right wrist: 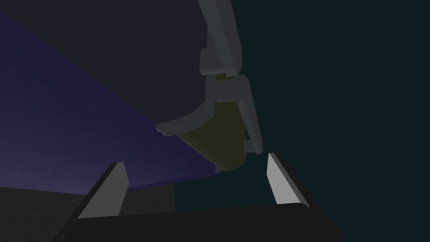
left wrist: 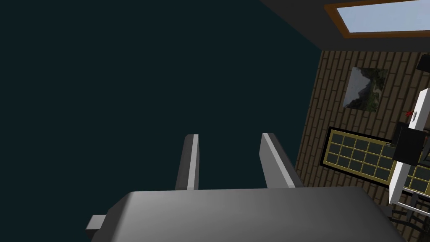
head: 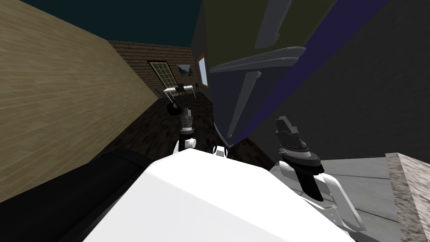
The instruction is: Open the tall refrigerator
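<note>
The tall refrigerator [head: 229,98] rises right in front of me, with a dark lower door, an olive upper door [head: 235,33] and a purple side [head: 294,71]. Long grey handles [head: 244,101] run along both doors, split by a grey band [head: 260,59]. My right gripper [head: 286,125] is open just to the right of the lower door, off the handle. In the right wrist view its open fingers [right wrist: 196,161] point up along the fridge handle [right wrist: 248,113], with a gap between. My left gripper [head: 186,112] is raised left of the fridge, its fingers [left wrist: 230,136] open on nothing.
A counter with a stone top [head: 413,189] and grey front [head: 361,176] stands close at my right. A tan wall [head: 63,105] runs along the left. A dark floor corridor leads to a white table [head: 178,89] and a window [head: 161,72] at the far brick wall.
</note>
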Tool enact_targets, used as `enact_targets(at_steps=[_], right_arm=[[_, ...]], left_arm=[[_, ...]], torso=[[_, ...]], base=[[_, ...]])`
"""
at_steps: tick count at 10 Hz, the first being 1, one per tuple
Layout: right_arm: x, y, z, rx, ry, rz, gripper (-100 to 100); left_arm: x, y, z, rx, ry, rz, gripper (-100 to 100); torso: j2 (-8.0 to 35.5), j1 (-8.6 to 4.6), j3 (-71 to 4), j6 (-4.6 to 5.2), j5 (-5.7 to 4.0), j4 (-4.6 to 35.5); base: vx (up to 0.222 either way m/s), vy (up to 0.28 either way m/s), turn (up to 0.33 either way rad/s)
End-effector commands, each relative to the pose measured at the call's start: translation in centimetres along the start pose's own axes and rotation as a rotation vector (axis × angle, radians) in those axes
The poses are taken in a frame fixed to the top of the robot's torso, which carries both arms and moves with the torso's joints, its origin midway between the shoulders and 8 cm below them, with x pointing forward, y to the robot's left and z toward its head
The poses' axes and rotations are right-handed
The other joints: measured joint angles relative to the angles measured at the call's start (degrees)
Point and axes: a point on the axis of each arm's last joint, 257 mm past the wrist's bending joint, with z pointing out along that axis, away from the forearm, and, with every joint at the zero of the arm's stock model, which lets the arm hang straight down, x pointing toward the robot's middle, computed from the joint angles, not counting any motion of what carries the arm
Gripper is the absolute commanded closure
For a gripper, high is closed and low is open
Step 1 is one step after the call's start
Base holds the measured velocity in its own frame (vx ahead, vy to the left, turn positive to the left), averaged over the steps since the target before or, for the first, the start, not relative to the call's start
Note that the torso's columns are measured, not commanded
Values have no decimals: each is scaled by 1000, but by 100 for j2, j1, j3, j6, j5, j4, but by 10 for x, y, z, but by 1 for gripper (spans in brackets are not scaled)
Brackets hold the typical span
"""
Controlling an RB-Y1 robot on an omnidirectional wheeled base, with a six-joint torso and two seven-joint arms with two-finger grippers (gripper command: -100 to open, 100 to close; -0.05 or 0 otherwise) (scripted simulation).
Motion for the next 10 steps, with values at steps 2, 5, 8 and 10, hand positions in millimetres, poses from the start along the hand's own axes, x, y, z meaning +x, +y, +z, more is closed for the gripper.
enact_targets(at_steps=[2, 5, 8, 10], right_arm=[[-3, -8, -1, -42, 111, -252, -100], [-8, -17, -2, -77, 192, -451, -100], [-15, -28, -2, -113, 261, -636, -100], [-24, -39, -1, -149, 323, -808, -100]], left_arm=[[0, 0, 0, 0, 0, 0, 0], [0, 0, 0, 0, 0, 0, 0], [0, 0, 0, 0, 0, 0, 0], [0, 0, 0, 0, 0, 0, 0]], torso=[[-2, -8, -1, -1, -2, 0], [-1, -8, 0, 1, -2, 0], [-2, -3, -1, 0, -1, -1], [-2, -10, -1, -1, -3, 0]], base=[[-4, 46, 58], [-3, 50, 54], [-3, 49, 90], [-4, 45, 101]])
